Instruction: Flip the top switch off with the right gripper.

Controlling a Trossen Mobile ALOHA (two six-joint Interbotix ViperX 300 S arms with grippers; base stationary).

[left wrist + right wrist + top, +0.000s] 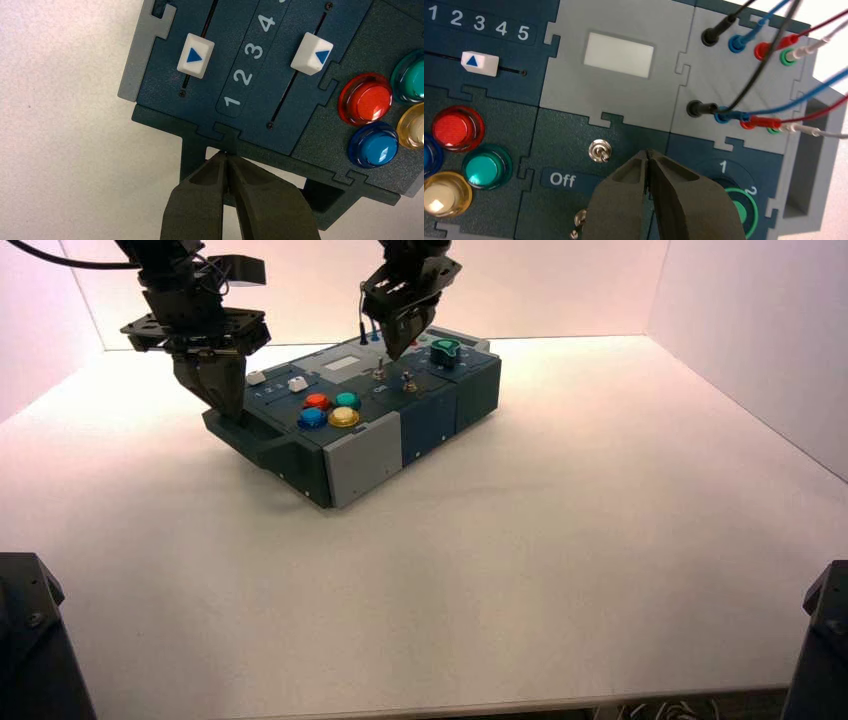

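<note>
We see the right gripper [648,156] with its fingers pressed together, tip hovering just beside the top switch [600,150], not touching it. That small toggle stands above the "Off" label [562,179], between the green button [486,167] and the knob [740,210]. The left gripper [226,159], also pressed together, sits at the box [300,455] edge near the sliders [196,55].
</note>
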